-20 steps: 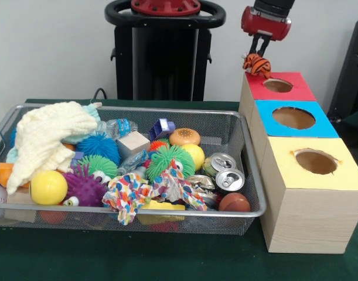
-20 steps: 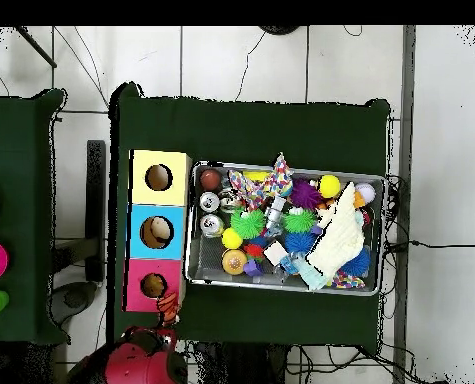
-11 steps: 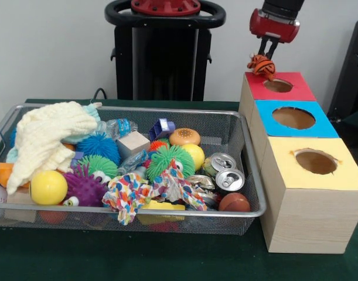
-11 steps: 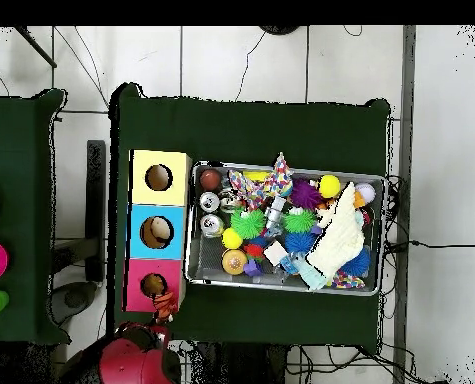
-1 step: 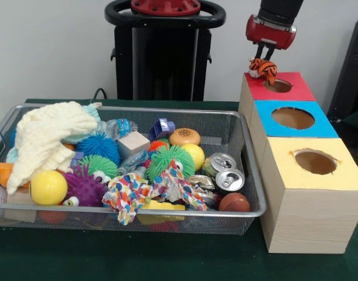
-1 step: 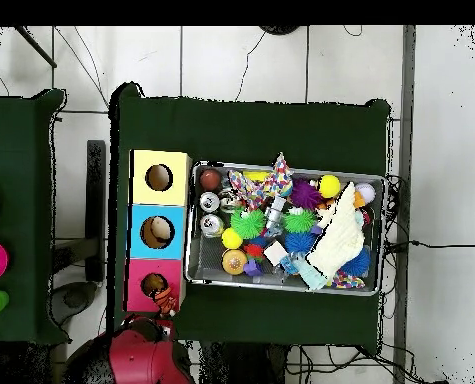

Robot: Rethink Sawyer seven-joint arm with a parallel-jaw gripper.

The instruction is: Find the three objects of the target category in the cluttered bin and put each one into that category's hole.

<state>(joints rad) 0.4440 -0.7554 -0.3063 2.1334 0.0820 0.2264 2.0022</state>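
Over the red box's hole point(image 5: 278, 85), tool point(image 5: 262, 57) gripping tiger toy point(image 5: 263, 68), long axis tilted downward

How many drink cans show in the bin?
2. One can lies by the bin's right wall, the other can just in front of it. Clutter may hide more.

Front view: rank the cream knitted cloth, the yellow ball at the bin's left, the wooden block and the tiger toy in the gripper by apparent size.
1. Cream knitted cloth, clearly largest.
2. Yellow ball.
3. Wooden block, slightly smaller than the ball, partly buried.
4. Tiger toy held in the gripper; looks smallest, but it is farthest from the camera, so this is unsure.
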